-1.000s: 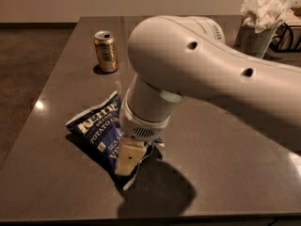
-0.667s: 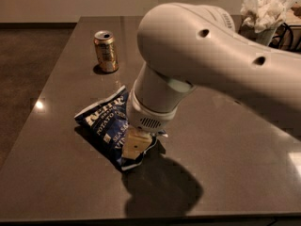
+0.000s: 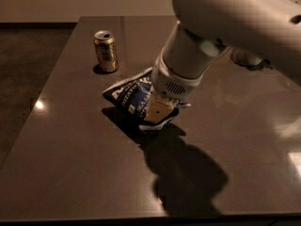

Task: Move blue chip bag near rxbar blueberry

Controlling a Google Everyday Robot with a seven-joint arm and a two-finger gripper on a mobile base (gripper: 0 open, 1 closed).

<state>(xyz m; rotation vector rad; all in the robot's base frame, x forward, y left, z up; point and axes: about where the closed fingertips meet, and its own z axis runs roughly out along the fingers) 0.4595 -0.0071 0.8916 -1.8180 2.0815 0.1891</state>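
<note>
Shadow from the arm spreads over the near part of the dark table (image 3: 66,168). Beyond it, the tool (image 3: 157,113) pinches the right end of the blue chip bag (image 3: 130,94), which is held tilted above mid-table. Farther back and to the left, near the bag, a gold drink can (image 3: 106,51) stands upright.

Arm angled down-left, gripper (image 3: 157,112) low, clamped on blue chip bag (image 3: 126,94)
</note>
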